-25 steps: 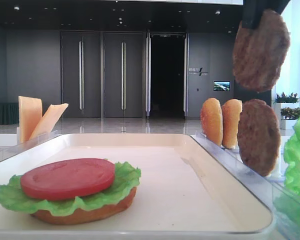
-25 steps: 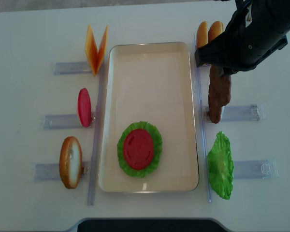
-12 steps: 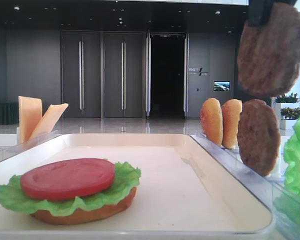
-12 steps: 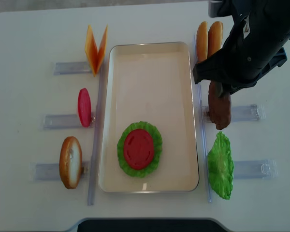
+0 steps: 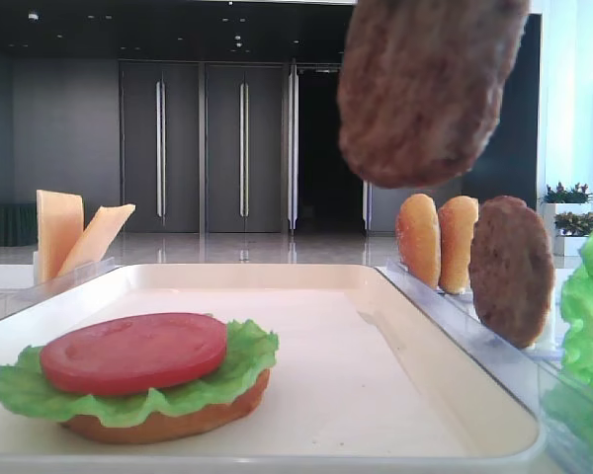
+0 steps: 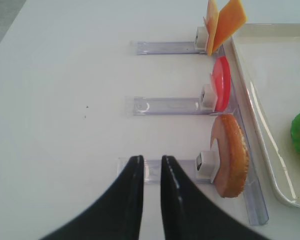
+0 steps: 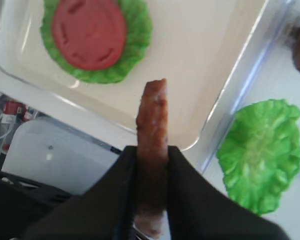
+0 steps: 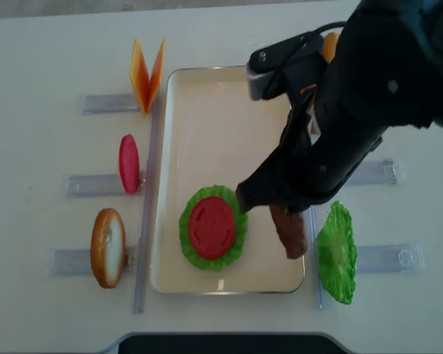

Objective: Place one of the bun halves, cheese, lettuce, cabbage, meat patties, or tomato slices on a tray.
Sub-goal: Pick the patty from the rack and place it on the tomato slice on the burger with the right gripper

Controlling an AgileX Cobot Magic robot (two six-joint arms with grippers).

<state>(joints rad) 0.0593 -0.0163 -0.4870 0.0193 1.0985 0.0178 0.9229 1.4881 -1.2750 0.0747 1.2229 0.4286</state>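
Note:
My right gripper (image 7: 151, 150) is shut on a brown meat patty (image 7: 152, 120), holding it on edge. That patty (image 8: 289, 230) hangs over the near right part of the cream tray (image 8: 229, 118), just right of the stack. It fills the top of the high exterior view (image 5: 420, 89). The stack on the tray is a bun half (image 5: 178, 423) under lettuce (image 8: 238, 205) and a tomato slice (image 8: 211, 226). A second patty (image 5: 511, 269) stands in the right rack. Over bare table by a clear rack, my left gripper (image 6: 150, 160) is shut and empty.
Left of the tray, clear racks hold cheese slices (image 8: 146, 74), a tomato slice (image 8: 128, 162) and a bun half (image 8: 108, 246). On the right, a lettuce leaf (image 8: 337, 251) lies on a rack and two bun halves (image 5: 437, 240) stand at the far end.
The right arm has carried the patty from above the right-hand racks to over the tray's near right corner, closer to the stack. The left gripper has not moved.

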